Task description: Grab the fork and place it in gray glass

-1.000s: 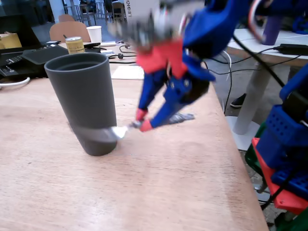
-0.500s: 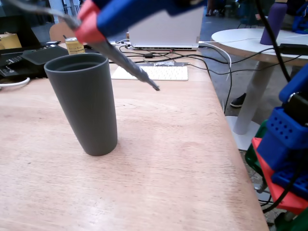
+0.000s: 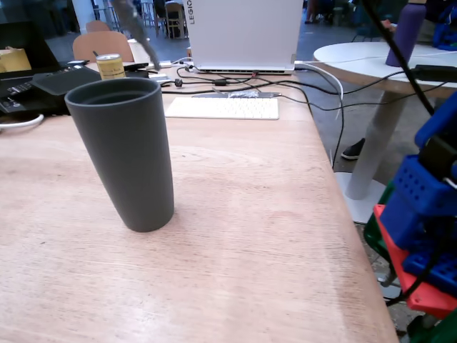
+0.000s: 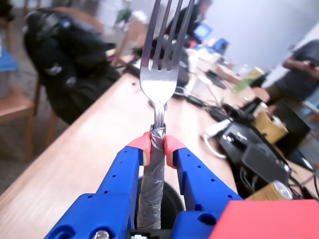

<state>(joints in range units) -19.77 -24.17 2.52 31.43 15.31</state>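
While clamped in the pincer [image 4: 157, 145], fork [image 4: 162, 64] upright, tines up

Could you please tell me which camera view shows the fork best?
The wrist view: the fork stands sharp, tines up, its taped handle clamped in the claw. The fixed view shows only a blurred handle end at the top edge.

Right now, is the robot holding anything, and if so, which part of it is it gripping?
Yes. The pincer is shut on the fork, gripping the foil-wrapped handle just below the neck, tines pointing up.
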